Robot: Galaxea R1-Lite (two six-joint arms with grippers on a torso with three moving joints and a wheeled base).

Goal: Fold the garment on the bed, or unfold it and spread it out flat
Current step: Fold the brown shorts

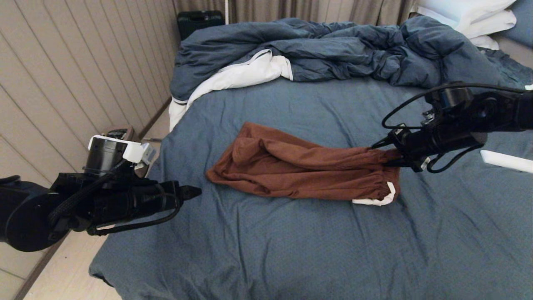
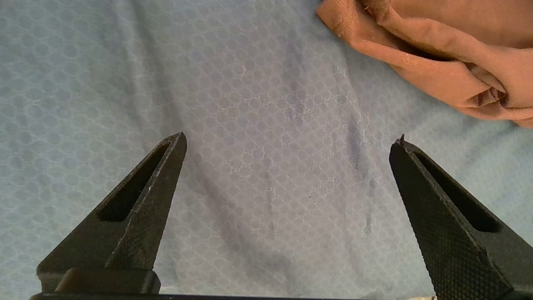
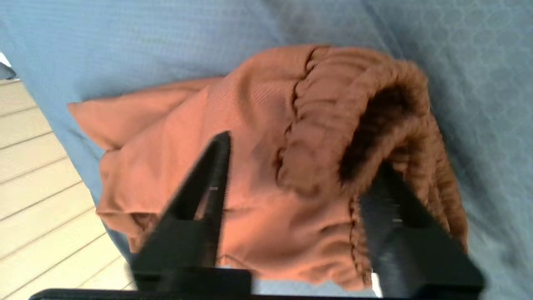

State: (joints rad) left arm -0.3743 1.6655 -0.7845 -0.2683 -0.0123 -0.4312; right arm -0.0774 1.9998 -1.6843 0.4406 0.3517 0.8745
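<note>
At the gathered waistband, the right gripper [image 3: 300,175] has its 2 fingers spread apart around the garment [image 1: 300,168], bunched mid-bed [image 1: 291,250]. Off the shorts' other end, the left gripper [image 2: 287,141] hovers wide open, holding nothing.

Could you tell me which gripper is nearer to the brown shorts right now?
Right. The right gripper is at the waistband of the shorts, fingers open around it; the left gripper hovers open, apart from the leg end.
</note>
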